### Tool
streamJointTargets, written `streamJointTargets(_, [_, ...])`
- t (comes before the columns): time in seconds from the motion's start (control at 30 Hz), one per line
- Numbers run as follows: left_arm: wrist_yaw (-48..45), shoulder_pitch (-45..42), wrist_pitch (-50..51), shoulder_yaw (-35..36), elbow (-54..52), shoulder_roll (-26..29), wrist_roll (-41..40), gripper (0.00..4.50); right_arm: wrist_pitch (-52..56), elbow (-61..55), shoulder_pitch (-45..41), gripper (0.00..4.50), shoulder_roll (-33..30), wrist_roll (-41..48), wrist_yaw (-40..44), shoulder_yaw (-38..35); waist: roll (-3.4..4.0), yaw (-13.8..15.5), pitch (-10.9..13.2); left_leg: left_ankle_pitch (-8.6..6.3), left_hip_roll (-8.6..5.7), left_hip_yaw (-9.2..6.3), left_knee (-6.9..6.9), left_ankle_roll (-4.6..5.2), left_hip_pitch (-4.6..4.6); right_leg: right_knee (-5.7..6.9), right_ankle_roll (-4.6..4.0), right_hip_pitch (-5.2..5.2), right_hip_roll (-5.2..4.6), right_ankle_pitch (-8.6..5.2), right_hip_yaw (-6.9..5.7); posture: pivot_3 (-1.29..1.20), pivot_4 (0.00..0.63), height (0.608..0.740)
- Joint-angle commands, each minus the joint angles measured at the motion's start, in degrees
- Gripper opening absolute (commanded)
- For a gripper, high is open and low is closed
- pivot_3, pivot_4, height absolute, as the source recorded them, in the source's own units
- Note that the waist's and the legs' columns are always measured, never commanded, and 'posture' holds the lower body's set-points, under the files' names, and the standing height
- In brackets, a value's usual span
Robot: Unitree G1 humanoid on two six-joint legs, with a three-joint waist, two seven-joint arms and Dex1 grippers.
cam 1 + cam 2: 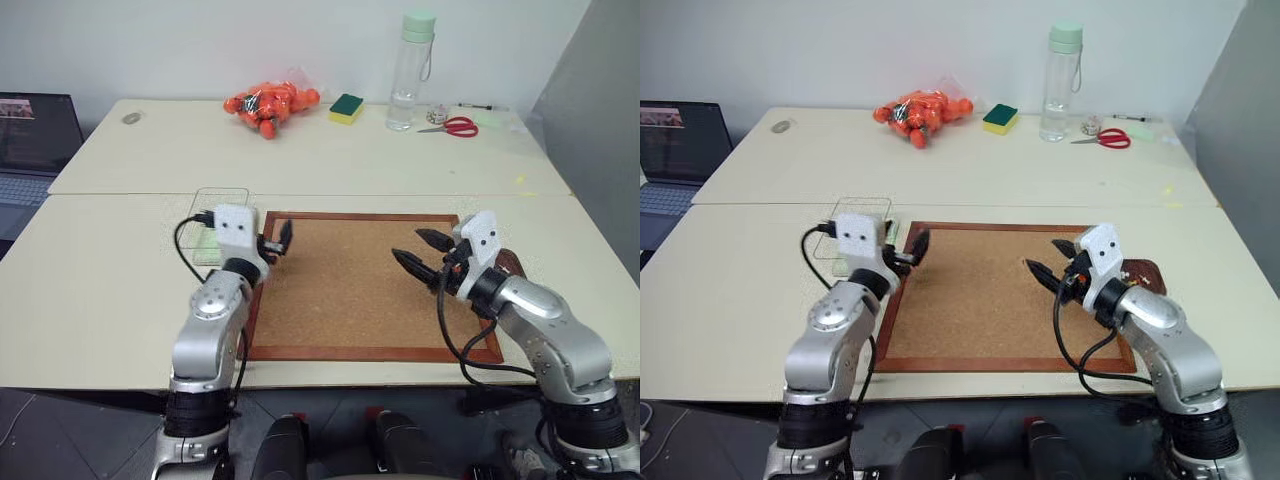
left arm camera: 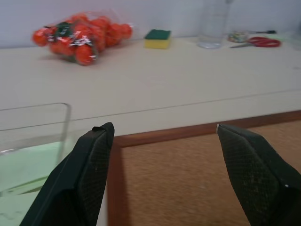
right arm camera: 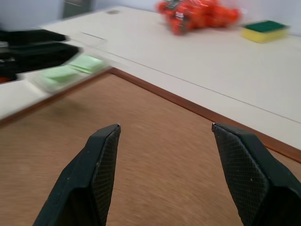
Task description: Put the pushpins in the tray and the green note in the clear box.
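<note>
Looking down from the robot's head, you see both arms reaching over a wood-framed corkboard (image 1: 365, 285) that lies nearest on the pale table (image 1: 100, 290). Your left gripper (image 1: 277, 240) hangs over the board's left edge with its fingers spread apart and nothing between them. Your right gripper (image 1: 422, 251) hovers over the board's right part, fingers also apart and empty.

Just beyond the left gripper, beside the board's left frame, sits the clear box (image 1: 213, 228); the green note (image 3: 70, 69) appears to lie inside it already. The dark reddish-brown tray (image 1: 1145, 274) peeks out behind your right wrist at the board's right edge. You cannot tell whether pushpins lie in it.

The note is likely thin, limp and very light, so pinch an edge gently if you must move it.

Farther back are a bag of orange fruit (image 1: 270, 106), a sponge (image 1: 347, 108), a bottle (image 1: 411, 72) and scissors (image 1: 455, 126).
</note>
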Motion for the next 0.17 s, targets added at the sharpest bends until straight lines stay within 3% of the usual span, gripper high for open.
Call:
streamJointTargets(0.03, [1.6,4.5,-2.9,-1.7,-4.3,-1.8,1.1,3.69,-1.2,-0.5,2.4,3.28,4.5,-6.2,-10.7,-2.0,0.01,0.0,0.0,0.00,0.02,0.00,-0.01,0.00,0.01,0.01,0.00,0.00,0.00,0.00,0.01,0.00,0.150,0.740])
streamJointTargets(0.17, [4.2,9.1,-2.5,-2.8,-5.8,-5.2,1.2,3.69,-1.3,-2.7,6.2,3.28,8.1,-8.5,-13.1,0.6,0.01,0.0,0.0,0.00,0.05,0.00,-0.03,0.00,0.00,0.01,-0.02,-0.01,0.00,-0.02,0.03,0.00,0.150,0.740])
